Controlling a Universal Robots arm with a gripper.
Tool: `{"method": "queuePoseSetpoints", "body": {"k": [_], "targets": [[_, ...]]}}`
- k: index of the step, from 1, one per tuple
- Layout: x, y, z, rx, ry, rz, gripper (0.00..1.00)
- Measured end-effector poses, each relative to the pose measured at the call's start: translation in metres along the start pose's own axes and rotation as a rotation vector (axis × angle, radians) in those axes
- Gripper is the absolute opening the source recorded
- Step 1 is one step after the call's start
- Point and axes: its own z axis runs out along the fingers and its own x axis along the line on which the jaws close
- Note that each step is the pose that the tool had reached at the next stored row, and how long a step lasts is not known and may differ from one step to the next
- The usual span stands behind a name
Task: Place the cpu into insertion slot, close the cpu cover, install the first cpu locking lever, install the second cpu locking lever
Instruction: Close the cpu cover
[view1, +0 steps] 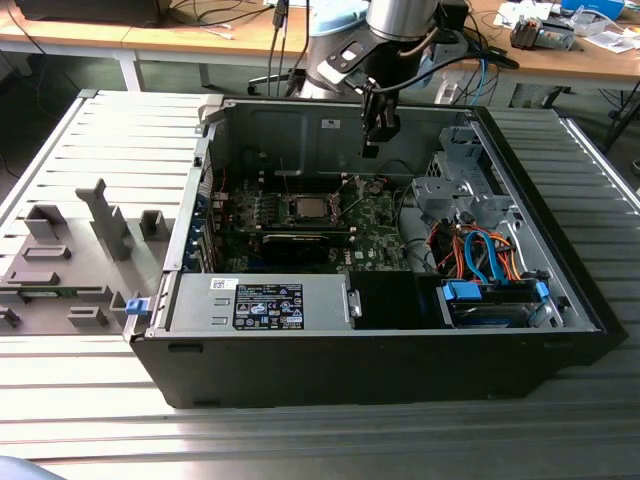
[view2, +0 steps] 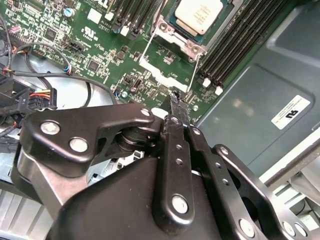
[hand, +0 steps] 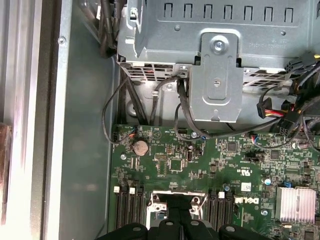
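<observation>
- the hand (view2: 175, 102) hovers over the green board (view2: 100, 45), fingers pinched together, nothing in them
- just past it, the cpu cover (view2: 159, 70) looks flipped open
- behind that, the cpu (view2: 200, 14) sits in the insertion slot (view2: 191, 46), silver top uncovered

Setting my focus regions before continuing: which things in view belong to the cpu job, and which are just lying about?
Job: gripper, cpu seated in the insertion slot, cpu cover, locking levers.

Lying about: graphics card, power supply, drive cage, grey fixtures beside the case.
</observation>
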Motion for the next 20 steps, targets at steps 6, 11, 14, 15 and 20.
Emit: {"method": "queuePoseSetpoints", "body": {"k": [6, 11, 14, 15, 20], "targets": [[-0.0002, 0.0036, 0.0014, 0.0, 0.0, 0.0, 0.11], [-0.0004, 0.0061, 0.002, -0.0001, 0.0, 0.0, 0.11], [-0.0005, 0.0083, 0.0024, 0.0, 0.0, 0.0, 0.11], [-0.0005, 0.0089, 0.0025, 0.0, 0.0, 0.0, 0.11], [-0.0007, 0.0125, 0.0031, 0.0, 0.0, 0.0, 0.11]]}}
